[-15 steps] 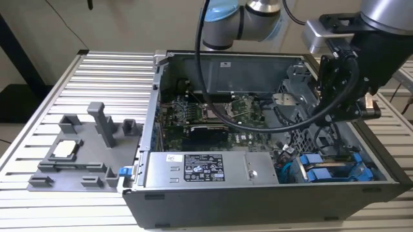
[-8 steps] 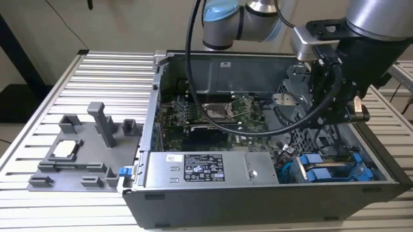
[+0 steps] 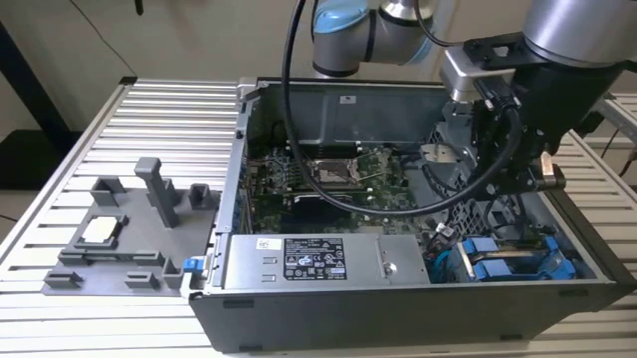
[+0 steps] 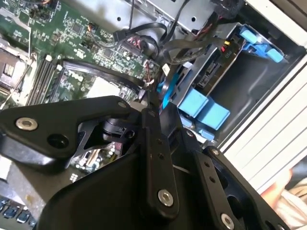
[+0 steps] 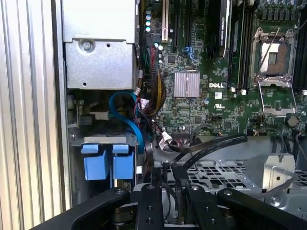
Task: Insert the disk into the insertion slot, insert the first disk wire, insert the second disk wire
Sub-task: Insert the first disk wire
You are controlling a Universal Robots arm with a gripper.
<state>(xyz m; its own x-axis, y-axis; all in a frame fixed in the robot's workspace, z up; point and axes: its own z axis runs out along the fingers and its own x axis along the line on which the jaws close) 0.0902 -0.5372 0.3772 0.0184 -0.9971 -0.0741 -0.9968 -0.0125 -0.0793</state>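
End effector [image 5: 170,207] near disk [image 3: 518,262], lengthwise across exterior view.

The robot arm [image 3: 374,30] reaches in from the back, with grey tube sections and light blue joint caps. Its wrist [image 3: 572,30] stands nearly upright. The black pincer [image 3: 512,175] hangs under the wrist and points downward.

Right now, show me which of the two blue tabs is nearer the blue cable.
The blue tab on the motherboard side; the blue cable passes right beside it. The other tab sits toward the case wall.
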